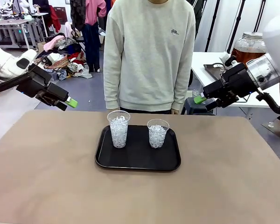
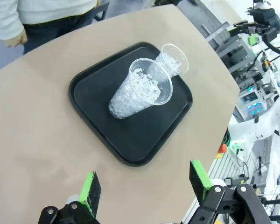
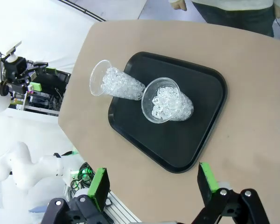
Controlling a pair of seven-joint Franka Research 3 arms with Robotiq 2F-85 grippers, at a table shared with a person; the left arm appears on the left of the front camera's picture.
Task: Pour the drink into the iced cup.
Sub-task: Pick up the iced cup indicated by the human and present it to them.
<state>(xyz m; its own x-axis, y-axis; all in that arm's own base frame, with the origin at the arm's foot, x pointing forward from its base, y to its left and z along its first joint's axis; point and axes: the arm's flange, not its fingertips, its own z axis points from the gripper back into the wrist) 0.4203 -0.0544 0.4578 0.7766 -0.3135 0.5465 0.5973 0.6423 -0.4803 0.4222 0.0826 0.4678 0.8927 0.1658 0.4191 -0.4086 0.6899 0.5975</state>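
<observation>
Fingers of left arm [image 2: 90, 191] wide apart (empty), right fingers [image 3: 99, 186] likewise

1. The left arm [image 1: 4, 63], at 9 o'clock in the front view, has a white rounded shell with a dark patch, and a black cable [image 1: 7, 86] runs beneath it
2. The left gripper [image 1: 67, 101] is black and angular, with bright green pads [image 2: 90, 191] and silver screws [image 2: 215, 190] in its links
3. The right arm [image 1: 275, 42], at 3 o'clock, has a white shell, a silvery ring [image 1: 261, 70] at the wrist and a black cable looping below
4. The right gripper [image 1: 199, 99] is black and green-tipped, with round bolts [image 3: 246, 192] in its linkage
</observation>
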